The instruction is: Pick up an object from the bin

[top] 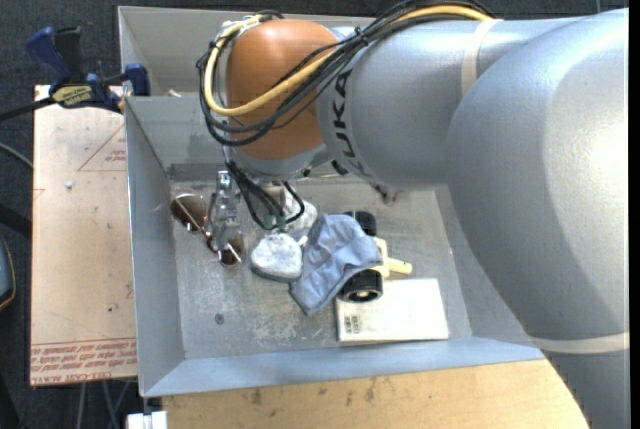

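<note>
My gripper [226, 209] hangs under the wrist in the left part of the bin, low over a pair of brown-lensed sunglasses [188, 212]. One lens lies to its left and the other lens shows just below it. Whether it touches the glasses is hidden. A white lumpy object [276, 258] lies just to the right of the gripper. Beside that lies a crumpled grey-blue cloth [336, 257].
A black round object [363, 286] sits under the cloth's right edge, with a cream plastic piece [398, 267] beside it. A flat white card or box [393, 311] lies near the front wall. The arm covers the bin's back and right.
</note>
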Tool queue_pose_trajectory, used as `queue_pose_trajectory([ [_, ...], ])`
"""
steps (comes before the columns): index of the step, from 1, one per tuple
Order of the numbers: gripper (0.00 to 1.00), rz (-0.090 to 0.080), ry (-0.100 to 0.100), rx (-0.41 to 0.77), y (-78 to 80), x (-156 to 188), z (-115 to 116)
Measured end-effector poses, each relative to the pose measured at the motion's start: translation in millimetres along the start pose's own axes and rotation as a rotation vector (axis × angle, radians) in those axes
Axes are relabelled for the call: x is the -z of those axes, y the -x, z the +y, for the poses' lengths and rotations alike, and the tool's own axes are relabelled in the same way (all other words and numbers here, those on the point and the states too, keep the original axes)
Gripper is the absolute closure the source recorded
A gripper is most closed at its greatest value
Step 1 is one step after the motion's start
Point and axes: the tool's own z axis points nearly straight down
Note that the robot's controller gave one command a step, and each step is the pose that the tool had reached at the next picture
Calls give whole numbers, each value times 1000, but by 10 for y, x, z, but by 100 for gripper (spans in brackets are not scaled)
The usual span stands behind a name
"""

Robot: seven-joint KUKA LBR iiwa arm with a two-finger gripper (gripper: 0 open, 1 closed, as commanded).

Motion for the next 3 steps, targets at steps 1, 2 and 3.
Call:
queue_pose_trajectory([
  [1,0,0,0,-1,0,-1,-4],
  [2,0,0,0,-1,1,-1,-5],
  [3,100,-4,4,-241,129,-794,-379],
])
